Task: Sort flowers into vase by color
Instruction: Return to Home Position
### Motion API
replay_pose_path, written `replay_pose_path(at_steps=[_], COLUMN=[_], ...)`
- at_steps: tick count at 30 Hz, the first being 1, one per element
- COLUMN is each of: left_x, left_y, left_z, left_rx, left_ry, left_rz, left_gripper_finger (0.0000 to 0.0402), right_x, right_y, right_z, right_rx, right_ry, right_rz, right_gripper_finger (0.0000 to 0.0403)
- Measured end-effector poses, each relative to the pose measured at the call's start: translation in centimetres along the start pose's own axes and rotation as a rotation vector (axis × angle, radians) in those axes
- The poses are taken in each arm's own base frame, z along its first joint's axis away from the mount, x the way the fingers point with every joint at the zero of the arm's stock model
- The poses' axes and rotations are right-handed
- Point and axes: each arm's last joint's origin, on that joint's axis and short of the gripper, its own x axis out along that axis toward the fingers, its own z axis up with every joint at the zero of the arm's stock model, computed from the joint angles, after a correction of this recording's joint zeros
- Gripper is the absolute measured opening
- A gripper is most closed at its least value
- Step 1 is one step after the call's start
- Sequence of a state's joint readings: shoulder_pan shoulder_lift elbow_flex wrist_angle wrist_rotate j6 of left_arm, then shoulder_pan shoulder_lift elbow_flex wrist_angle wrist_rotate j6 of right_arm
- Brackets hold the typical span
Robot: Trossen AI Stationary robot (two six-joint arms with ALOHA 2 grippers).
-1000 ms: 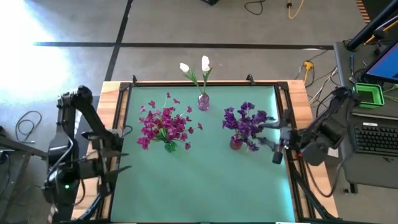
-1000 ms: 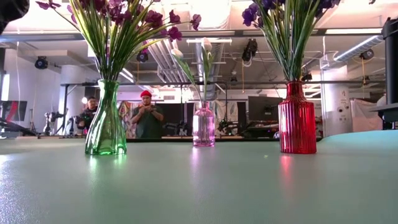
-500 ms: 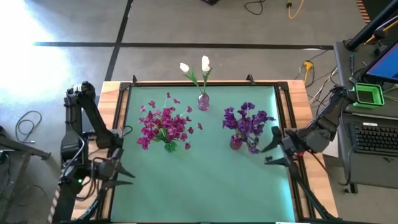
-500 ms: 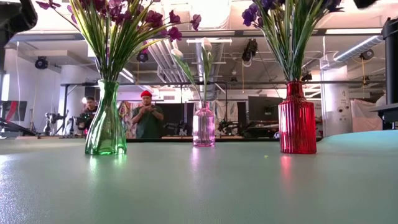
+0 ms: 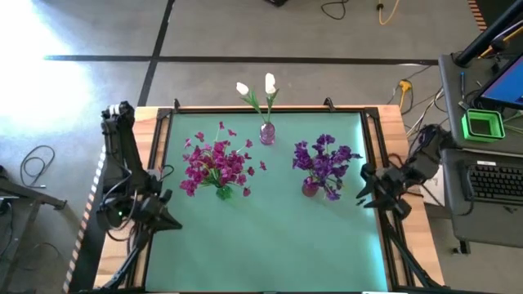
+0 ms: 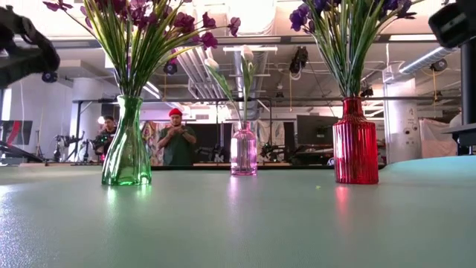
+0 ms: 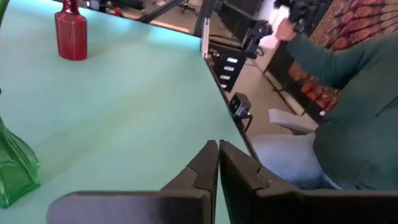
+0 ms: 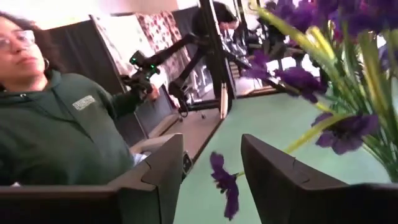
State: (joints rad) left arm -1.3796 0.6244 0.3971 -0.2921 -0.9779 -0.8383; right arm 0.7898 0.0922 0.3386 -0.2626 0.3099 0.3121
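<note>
Magenta-pink flowers stand in a green vase on the table's left half. Two white buds stand in a small pink vase at the far middle. Purple flowers stand in a red ribbed vase on the right half. My left gripper is shut and holds nothing, near the table's left edge, short of the green vase. My right gripper hangs open just right of the purple flowers. In the right wrist view, one low purple bloom shows between its fingers, apart from them.
The green mat lies bare from the vases to the near edge. A person in a green sweatshirt sits at the near side. Other people stand in the room behind. A desk with a keyboard stands right of the table.
My left gripper has shut with nothing between its fingers, while staying by the table's left edge. My right gripper has drawn back a little from the purple flowers toward the table's right edge, and its fingers have come closer together but still stand apart. The flowers and vases have kept still.
</note>
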Motion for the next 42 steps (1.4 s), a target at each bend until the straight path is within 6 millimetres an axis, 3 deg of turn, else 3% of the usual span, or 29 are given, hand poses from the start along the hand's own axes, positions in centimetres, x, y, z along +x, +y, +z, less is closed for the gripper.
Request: replay_pose_path(at_steps=[8,14,19,22,25,27,35,42], left_x=[-0.1,-0.6,-1.1,-1.3,-1.2,-1.2,-1.1,-0.7], left_y=[3.0,3.9,4.5,4.9,5.3,5.4,5.7,6.3], left_z=[-1.3,0.0,0.8,0.8,0.5,0.4,0.4,0.6], left_rx=[0.029,0.139,0.212,0.228,0.248,0.254,0.253,0.239], left_ry=[-0.060,-0.107,-0.154,-0.155,-0.143,-0.142,-0.160,-0.193], left_rz=[0.002,-0.053,-0.059,-0.048,-0.022,-0.007,0.017,0.111], left_gripper_finger=[0.0000,0.0000,0.0000,0.0000,0.0000,0.0000,0.0000,0.0000], right_x=[1.1,1.2,0.4,-0.1,-0.4,-0.3,0.7,1.4], right_y=[-1.1,-0.8,-0.4,-0.2,-0.4,-0.5,-0.8,-1.1], right_z=[-3.4,-3.2,-0.9,-0.1,-0.4,-0.6,-2.7,-4.3], right_rx=[-0.071,-0.155,-0.157,-0.214,-0.236,-0.236,-0.243,-0.311], right_ry=[-0.188,-0.276,-0.342,-0.274,-0.119,-0.104,-0.161,-0.357], right_rz=[-0.079,-0.001,0.003,-0.008,-0.032,-0.042,-0.038,-0.036], right_gripper_finger=[0.0135,0.0113,0.0103,0.0102,0.0102,0.0102,0.0102,0.0101])
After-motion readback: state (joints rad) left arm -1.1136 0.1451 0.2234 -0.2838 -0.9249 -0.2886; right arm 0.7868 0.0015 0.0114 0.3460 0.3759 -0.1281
